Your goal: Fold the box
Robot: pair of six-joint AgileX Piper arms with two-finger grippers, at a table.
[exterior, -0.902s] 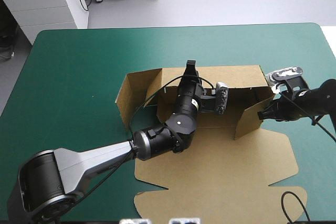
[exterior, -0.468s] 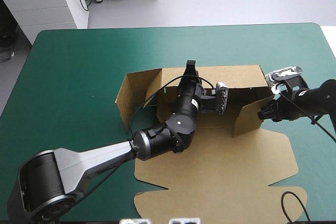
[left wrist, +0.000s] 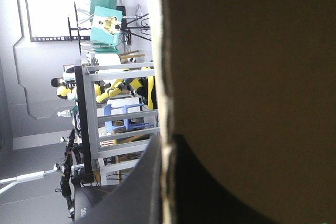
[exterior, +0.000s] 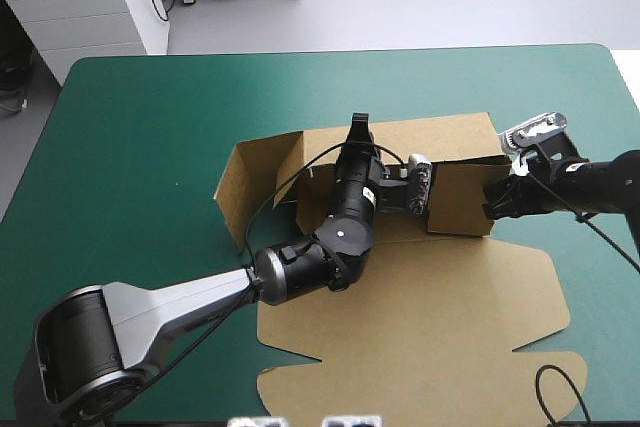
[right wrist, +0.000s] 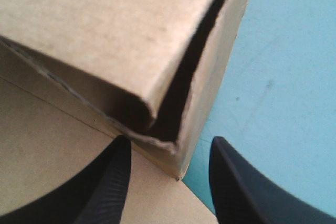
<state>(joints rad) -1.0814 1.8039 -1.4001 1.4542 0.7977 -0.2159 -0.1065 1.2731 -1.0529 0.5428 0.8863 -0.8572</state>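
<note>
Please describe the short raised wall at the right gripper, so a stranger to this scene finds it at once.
On the teal-green table lies the brown box, near half flat, far half with walls raised. The short wall stands at the raised part's right end, just before the open right gripper. The back wall is much longer; the left wall has no gripper beside it.

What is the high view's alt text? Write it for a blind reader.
A half-folded brown box lies on a teal-green table, its back and side walls raised and its lid flat in front. The left gripper grips the back wall; the right gripper is at the right wall.
</note>
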